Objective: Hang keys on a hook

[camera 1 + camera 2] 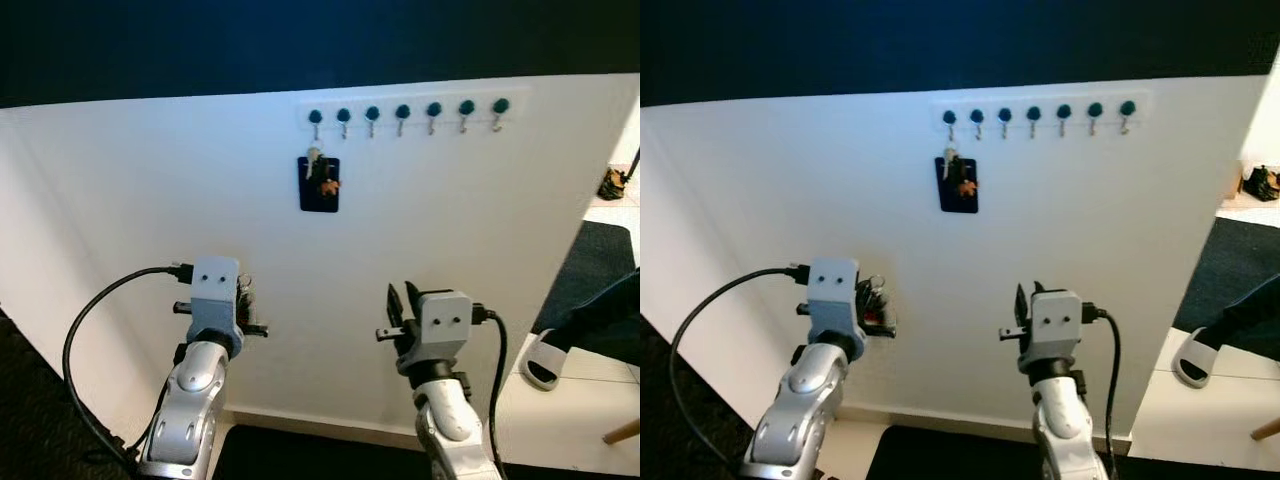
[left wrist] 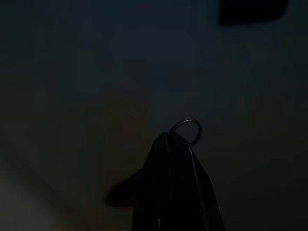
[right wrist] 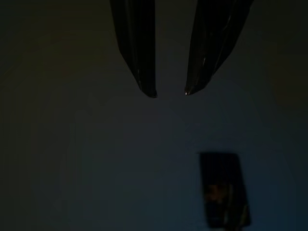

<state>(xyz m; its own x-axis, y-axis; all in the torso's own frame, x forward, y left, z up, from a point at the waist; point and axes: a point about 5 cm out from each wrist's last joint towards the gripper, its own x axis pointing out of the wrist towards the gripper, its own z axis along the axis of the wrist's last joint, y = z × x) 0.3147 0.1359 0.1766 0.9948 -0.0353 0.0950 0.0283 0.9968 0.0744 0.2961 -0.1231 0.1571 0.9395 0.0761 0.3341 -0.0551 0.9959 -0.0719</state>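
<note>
A white rail with several teal-knobbed hooks (image 1: 403, 114) runs along the top of the white wall. A dark blue card with a small set of keys (image 1: 319, 183) hangs from the leftmost hook (image 1: 315, 121). My left gripper (image 1: 246, 308) is raised low before the wall, well below and left of the rail, shut on a bunch of keys (image 1: 872, 298); its key ring (image 2: 186, 131) pokes out past the closed fingers. My right gripper (image 3: 170, 93) is held up at the same height, open, with nothing between its fingertips (image 3: 150, 91).
The white wall (image 1: 150, 200) stands close ahead and ends at the right, where a dark mat (image 1: 590, 260) and tiled floor lie. A person's sandalled foot (image 1: 545, 360) shows low at the right. A black cable (image 1: 85, 330) loops off my left wrist.
</note>
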